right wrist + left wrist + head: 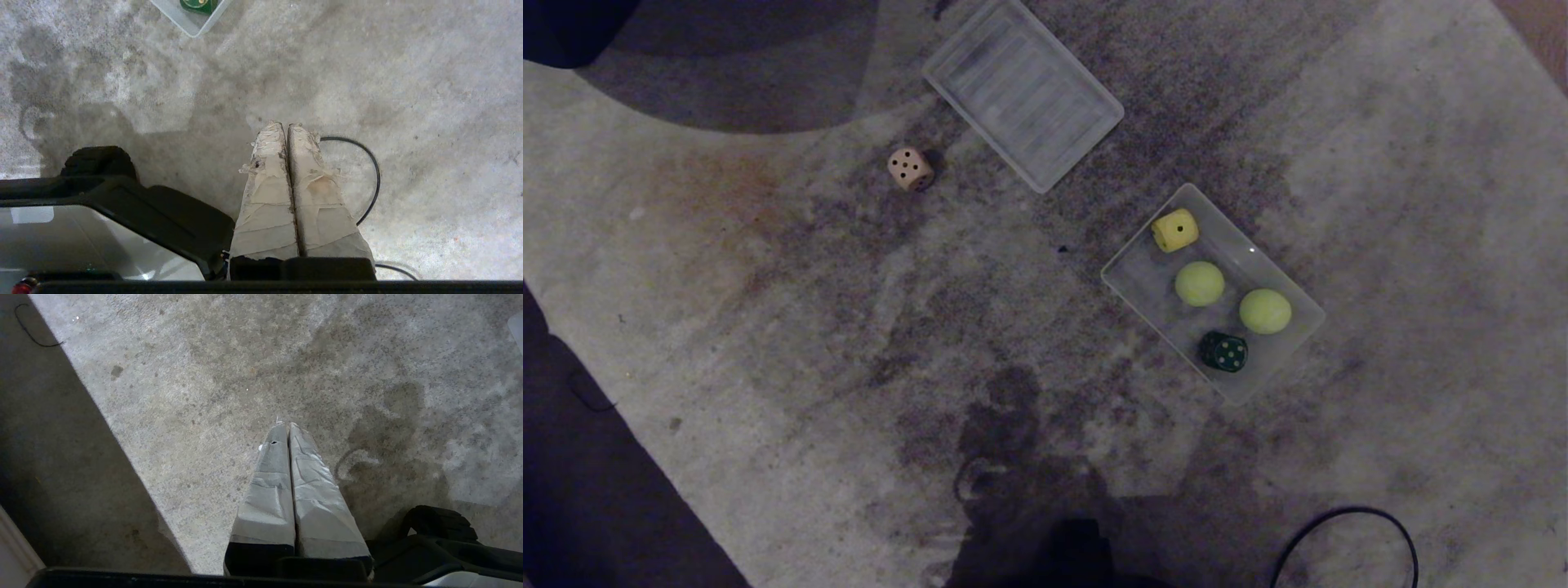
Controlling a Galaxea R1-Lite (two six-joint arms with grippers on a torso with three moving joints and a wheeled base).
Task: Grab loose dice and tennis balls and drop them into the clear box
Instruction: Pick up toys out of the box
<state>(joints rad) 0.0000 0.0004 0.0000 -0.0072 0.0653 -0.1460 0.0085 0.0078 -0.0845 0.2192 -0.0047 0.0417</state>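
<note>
On the carpet at the right lies the clear box [1298, 290], holding a yellow die [1174, 230], two tennis balls [1199, 283] [1265, 311] and a dark green die [1224, 351]. A beige die [909, 168] lies loose on the carpet at the upper left. A corner of the clear box [184, 22] with the green die [199, 5] shows in the right wrist view. My right gripper [286, 126] is shut and empty, high over bare carpet and well short of the box. My left gripper [286, 426] is shut and empty over bare carpet. Neither arm appears in the head view.
A flat ribbed translucent lid [1023, 91] lies on the carpet beyond the box. A black cable [1347, 531] loops at the near right, also just past the right fingers [369, 163]. Dark floor [596, 490] borders the carpet on the left. My base [122, 196] sits beside the right gripper.
</note>
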